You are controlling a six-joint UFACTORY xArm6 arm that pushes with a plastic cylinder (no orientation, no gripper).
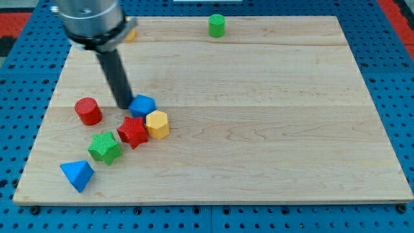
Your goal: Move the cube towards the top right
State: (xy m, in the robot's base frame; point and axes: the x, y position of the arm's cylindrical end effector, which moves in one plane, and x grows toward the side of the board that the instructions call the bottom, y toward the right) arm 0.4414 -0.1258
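A blue cube [143,104] lies on the wooden board [259,129] at the left. My tip [123,106] stands right at the cube's left side, touching or almost touching it. A yellow hexagonal block [157,124] sits just below and right of the cube, and a red star block [133,131] just below it. Both are close against the cube.
A red cylinder [87,110] is left of my tip. A green star block [105,147] and a blue triangular block [77,175] lie lower left. A green cylinder [217,26] stands at the top edge. A yellow block [130,33] is partly hidden behind the arm.
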